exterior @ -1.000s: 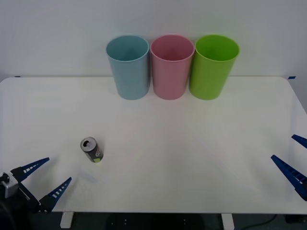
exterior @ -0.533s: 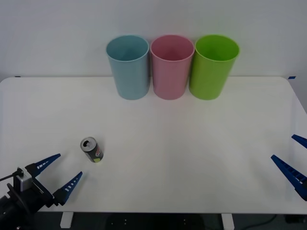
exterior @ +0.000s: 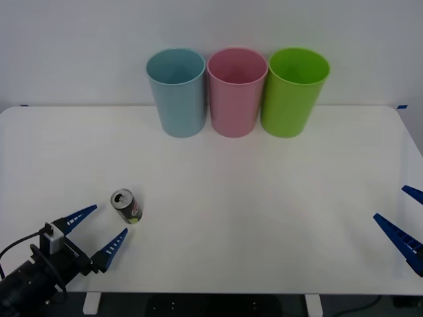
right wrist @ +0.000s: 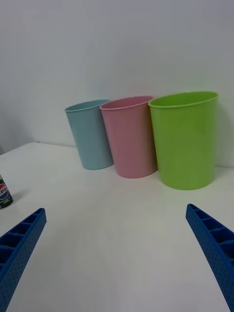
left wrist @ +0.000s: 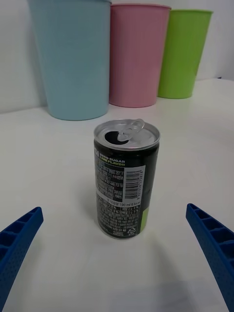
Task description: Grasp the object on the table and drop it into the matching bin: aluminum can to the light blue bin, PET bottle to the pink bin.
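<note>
Your left gripper (exterior: 102, 230), jaws spread wide, is lining up just short of the upright aluminum can (exterior: 126, 206) to straddle it, while your right gripper (exterior: 410, 221) is waiting open at the table (exterior: 264, 198) edge.

small dark drink can (right wrist: 4, 192): cut by the right wrist picture's edge, only part of its side visible
tall light blue plastic bin (left wrist: 71, 58): rim cut off in the left wrist view
blue ribbed right gripper (exterior: 408, 221): fingers run off the front view's edge
</note>
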Robot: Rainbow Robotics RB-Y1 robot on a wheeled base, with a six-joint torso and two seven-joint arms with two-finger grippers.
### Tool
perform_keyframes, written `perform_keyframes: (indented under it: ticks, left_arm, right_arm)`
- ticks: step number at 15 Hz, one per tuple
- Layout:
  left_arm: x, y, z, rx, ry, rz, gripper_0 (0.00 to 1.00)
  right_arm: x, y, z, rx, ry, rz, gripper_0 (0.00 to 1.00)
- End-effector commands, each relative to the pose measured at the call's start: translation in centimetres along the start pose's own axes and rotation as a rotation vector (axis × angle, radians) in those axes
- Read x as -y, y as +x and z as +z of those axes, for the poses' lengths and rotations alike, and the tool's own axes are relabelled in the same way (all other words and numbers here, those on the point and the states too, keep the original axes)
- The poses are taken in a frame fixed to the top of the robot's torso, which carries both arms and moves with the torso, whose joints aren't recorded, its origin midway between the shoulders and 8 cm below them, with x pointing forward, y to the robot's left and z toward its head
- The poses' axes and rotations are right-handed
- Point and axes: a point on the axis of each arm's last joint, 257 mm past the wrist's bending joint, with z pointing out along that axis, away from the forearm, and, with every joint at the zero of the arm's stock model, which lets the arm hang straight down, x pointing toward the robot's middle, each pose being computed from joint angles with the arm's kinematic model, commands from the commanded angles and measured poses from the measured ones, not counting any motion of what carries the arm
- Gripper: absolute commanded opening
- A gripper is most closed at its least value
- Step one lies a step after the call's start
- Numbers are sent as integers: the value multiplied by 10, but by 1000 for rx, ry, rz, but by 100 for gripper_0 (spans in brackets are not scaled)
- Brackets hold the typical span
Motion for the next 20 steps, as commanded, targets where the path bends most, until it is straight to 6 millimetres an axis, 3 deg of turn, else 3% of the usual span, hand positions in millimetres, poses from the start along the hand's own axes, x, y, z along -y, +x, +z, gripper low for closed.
perform_keyframes:
  ticks: [1, 20]
  left_arm:
    - [0, -1, 11, -1, -7, 4, 100]
    - [8, -2, 68, 12, -38, -1, 100]
  right_arm:
    - [0, 0, 0, 0, 0, 0, 100]
    - [0, 0, 0, 0, 0, 0, 100]
